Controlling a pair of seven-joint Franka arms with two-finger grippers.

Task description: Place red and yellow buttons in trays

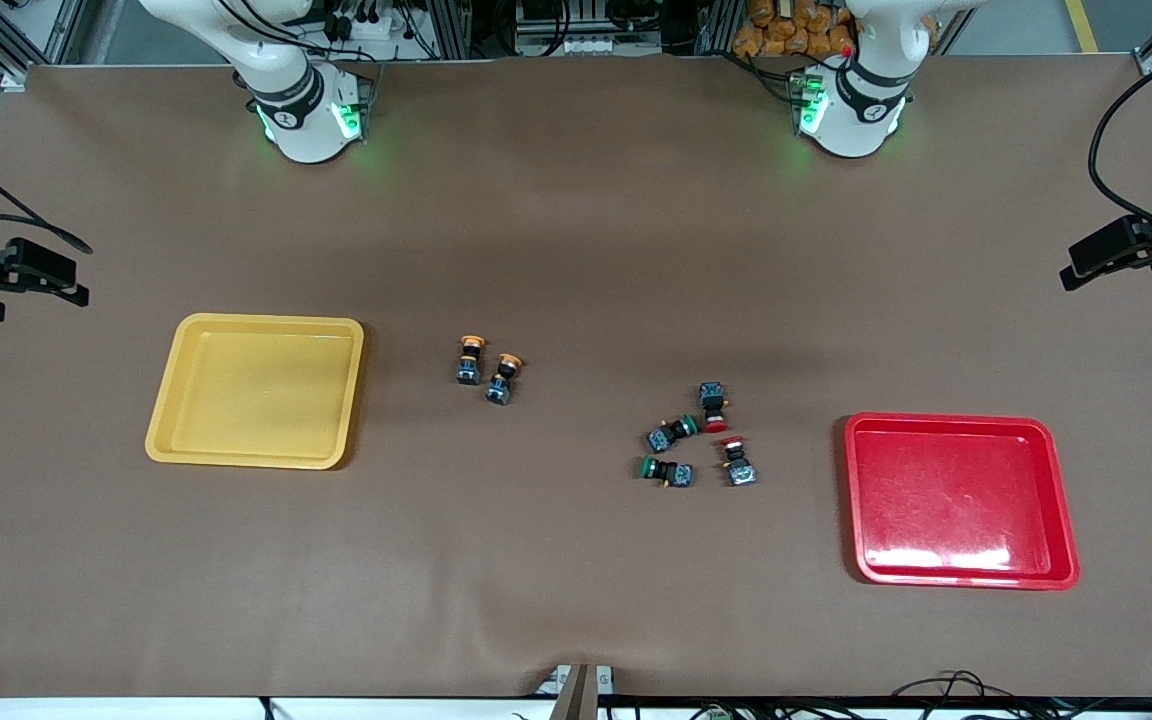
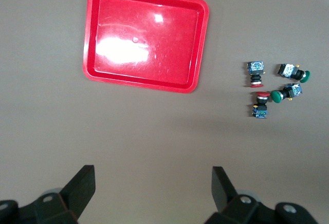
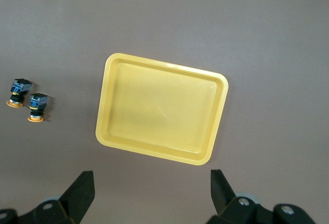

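Brown-covered table (image 1: pixel 576 560): yellow tray (image 1: pixel 254 390) toward the right arm's end with two yellow-capped buttons (image 1: pixel 486 372) beside it; red tray (image 1: pixel 960 500) toward the left arm's end, two red-capped buttons (image 1: pixel 726 435) and green-capped ones (image 1: pixel 668 452) close by. Left end effector (image 2: pixel 154 188) and right end effector (image 3: pixel 153 189) wait above, spread wide, empty.

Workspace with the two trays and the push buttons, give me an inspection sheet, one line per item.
Surface: brown table cover, wrinkled at the edge nearest the front camera.
Job's things: yellow tray at the right arm's end and red tray at the left arm's end, both holding nothing; two yellow-capped buttons side by side between the trays; two red-capped buttons nearer the red tray.
Clutter: two green-capped buttons lie beside the red-capped ones.
Grippers: left gripper open, over bare cover; right gripper open, over bare cover by the yellow tray. Both arms wait.
Cables: black cable near the left arm's end.
Surroundings: aluminium framing past the bases.
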